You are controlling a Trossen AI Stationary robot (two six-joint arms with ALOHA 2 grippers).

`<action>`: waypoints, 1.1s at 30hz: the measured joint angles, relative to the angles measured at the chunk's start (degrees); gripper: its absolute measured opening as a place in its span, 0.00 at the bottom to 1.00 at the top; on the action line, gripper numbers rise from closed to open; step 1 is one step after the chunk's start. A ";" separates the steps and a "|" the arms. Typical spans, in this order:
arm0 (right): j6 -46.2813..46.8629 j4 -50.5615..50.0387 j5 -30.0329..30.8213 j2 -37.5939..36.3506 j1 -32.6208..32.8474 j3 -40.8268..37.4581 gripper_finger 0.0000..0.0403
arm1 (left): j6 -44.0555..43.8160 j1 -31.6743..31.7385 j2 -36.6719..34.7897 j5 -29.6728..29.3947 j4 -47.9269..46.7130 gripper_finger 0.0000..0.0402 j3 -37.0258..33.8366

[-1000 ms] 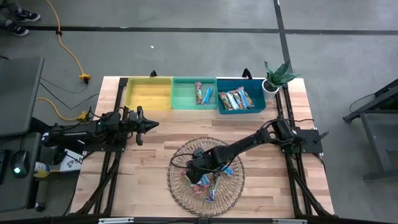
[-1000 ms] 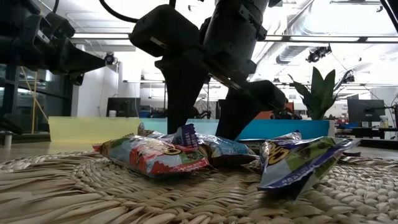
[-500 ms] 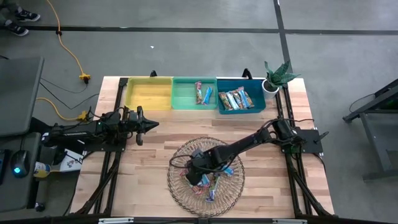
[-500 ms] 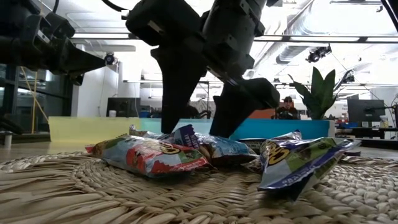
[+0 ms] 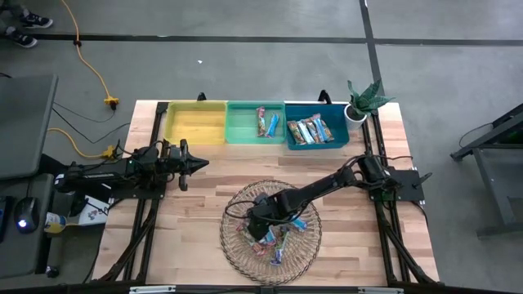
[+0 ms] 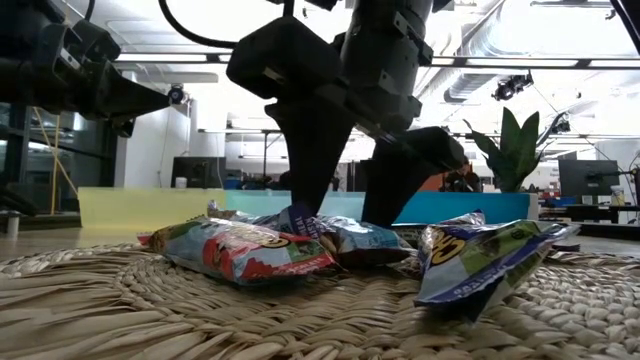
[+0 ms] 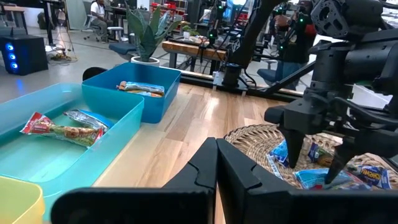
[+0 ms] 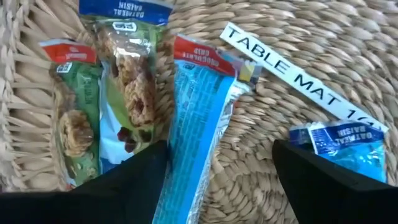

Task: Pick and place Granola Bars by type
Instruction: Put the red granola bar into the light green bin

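The right gripper point(image 8: 217, 168) hangs spread wide over the woven mat point(image 5: 306, 245), its fingers straddling a light blue granola bar point(image 8: 196, 130) without clasping it; the bar's long axis runs between them. The left gripper point(image 5: 198, 163), fingers pressed together, waits over the table point(image 5: 204, 212)

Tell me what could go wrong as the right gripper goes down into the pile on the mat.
1. The right gripper, open, straddles a light blue bar that lies against a blue-topped bar; closing may pinch both.
2. The bars overlap on the woven mat, so lifting one could drag a neighbour across the mat.
3. The fingers are low among the wrappers; pressing down could crush a bar.
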 joint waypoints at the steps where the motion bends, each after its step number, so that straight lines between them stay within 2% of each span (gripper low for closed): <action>1: 0.02 0.01 0.01 0.00 -0.06 0.00 0.69 | -0.01 0.00 -0.02 0.00 0.00 0.00 -0.02; 11: 1.50 3.46 1.48 0.00 -0.05 0.00 0.69 | 0.00 0.00 -0.01 0.00 0.00 0.00 0.00; 21: 1.57 2.16 5.11 0.00 -0.05 0.00 0.69 | 0.01 0.00 -0.02 0.00 0.00 0.00 0.00; 33: 1.61 3.89 5.15 0.00 -0.03 0.00 0.69 | -0.01 0.00 -0.01 -0.01 0.00 0.00 -0.01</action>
